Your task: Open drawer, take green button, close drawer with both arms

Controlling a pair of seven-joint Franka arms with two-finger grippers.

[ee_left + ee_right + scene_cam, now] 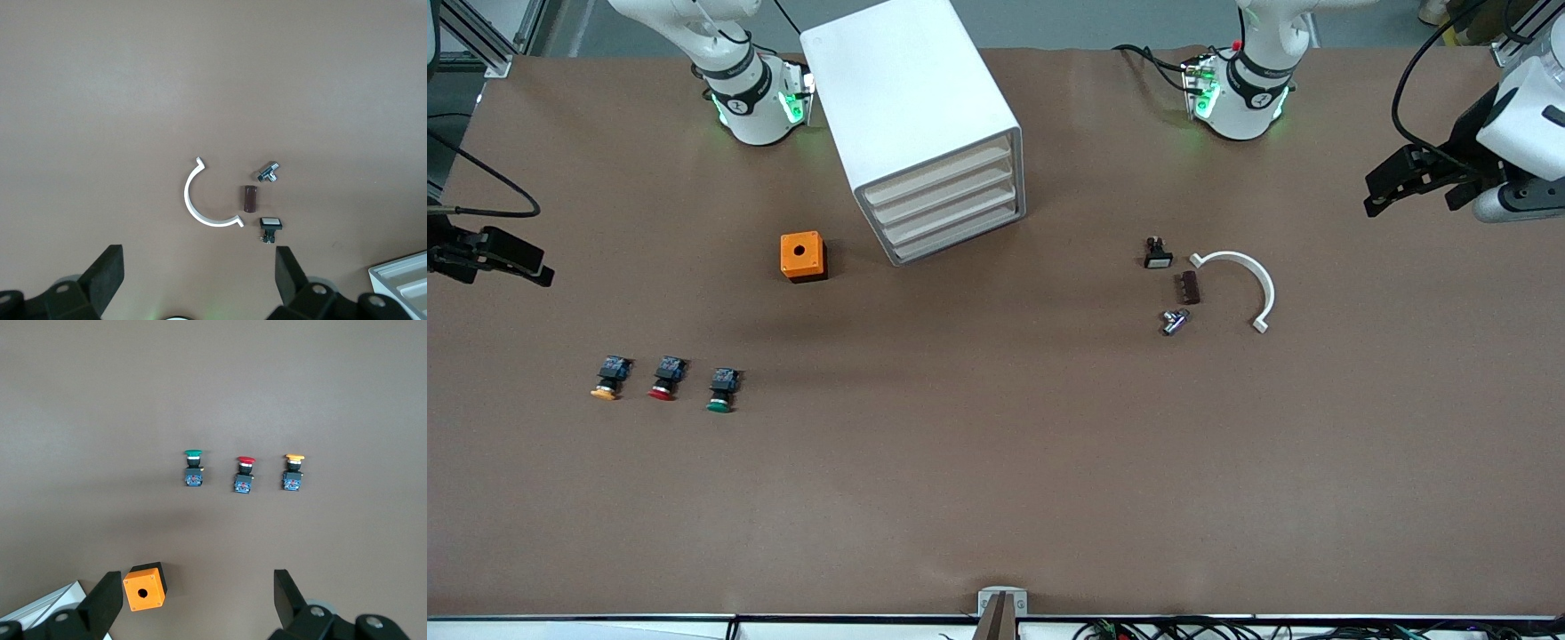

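Note:
The white cabinet stands at the table's back, all four drawers shut. The lowest drawer is flush with the others. The green-capped button lies on the table toward the right arm's end, beside a red-capped one and a yellow-capped one. It also shows in the right wrist view. My right gripper is open and empty, high over the right arm's end of the table. My left gripper is open and empty, high over the left arm's end.
An orange box with a round hole sits beside the cabinet. Toward the left arm's end lie a white arc, a brown block, a metal fitting and a small white-capped switch.

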